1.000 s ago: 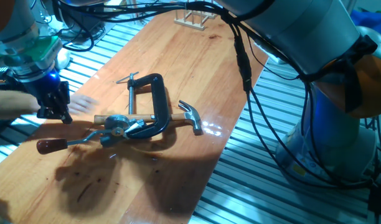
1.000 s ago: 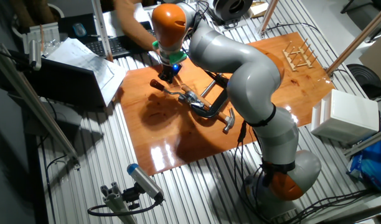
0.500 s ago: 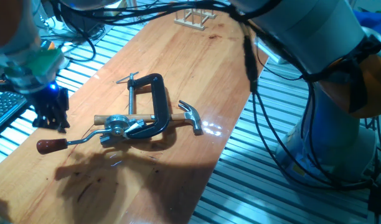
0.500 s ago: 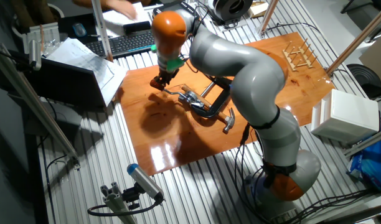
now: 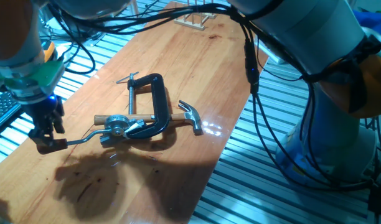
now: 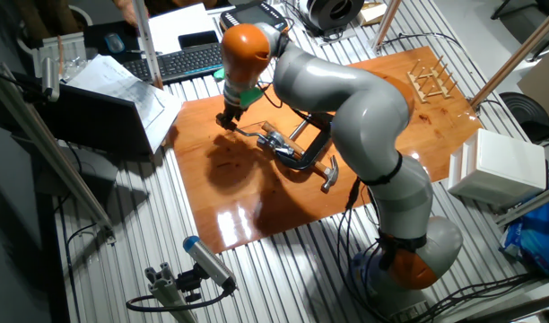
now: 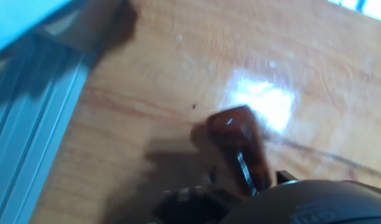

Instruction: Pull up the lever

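1. At the left edge of one fixed view, the gripper point(image 5: 46, 138) sits down on the lever point(image 5: 84, 139), right at its knob end.
2. Its fingers point(image 5: 41, 127) straddle the knob; whether they actually pinch it, I cannot tell.
3. The hand view shows the red-brown knob point(image 7: 240, 146) above the wooden table point(image 7: 153, 81), slightly blurred.
4. Further right lie the black C-clamp point(image 5: 154, 102) and the hammer point(image 5: 189, 116).
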### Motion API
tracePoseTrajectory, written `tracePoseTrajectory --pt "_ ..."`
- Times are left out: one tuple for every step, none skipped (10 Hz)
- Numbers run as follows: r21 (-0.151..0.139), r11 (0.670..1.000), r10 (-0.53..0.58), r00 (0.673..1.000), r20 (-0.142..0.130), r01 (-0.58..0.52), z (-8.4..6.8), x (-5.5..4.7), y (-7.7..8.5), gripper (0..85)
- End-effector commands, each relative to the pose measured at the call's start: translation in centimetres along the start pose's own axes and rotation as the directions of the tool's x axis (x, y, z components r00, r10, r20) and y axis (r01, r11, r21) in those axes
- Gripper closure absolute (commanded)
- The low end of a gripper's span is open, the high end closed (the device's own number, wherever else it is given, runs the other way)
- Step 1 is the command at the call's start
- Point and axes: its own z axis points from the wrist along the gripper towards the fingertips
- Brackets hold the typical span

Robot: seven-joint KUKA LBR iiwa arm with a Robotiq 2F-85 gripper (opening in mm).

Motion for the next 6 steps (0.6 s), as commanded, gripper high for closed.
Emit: tracePoseTrajectory --pt "-0.005 1.000 -0.002 1.000 -0.002 0.002 0.7 -1.0 -0.4 0.0" --pt "-0.014 1.000 -0.002 1.000 0.004 0.002 1.1 -1.3 -0.3 0.0" --pt "-0.013 1.000 -0.002 1.000 0.007 0.002 1.3 -1.5 -0.5 0.0" --pt "-0.012 1.000 -0.002 1.000 0.005 0.002 1.5 -1.6 -0.7 17.0" --pt "-0.014 1.000 -0.002 1.000 0.001 0.002 1.8 -1.7 -0.5 17.0" --pt "-0.015 1.000 -0.002 1.000 0.000 0.002 2.2 -1.6 0.0 17.0"
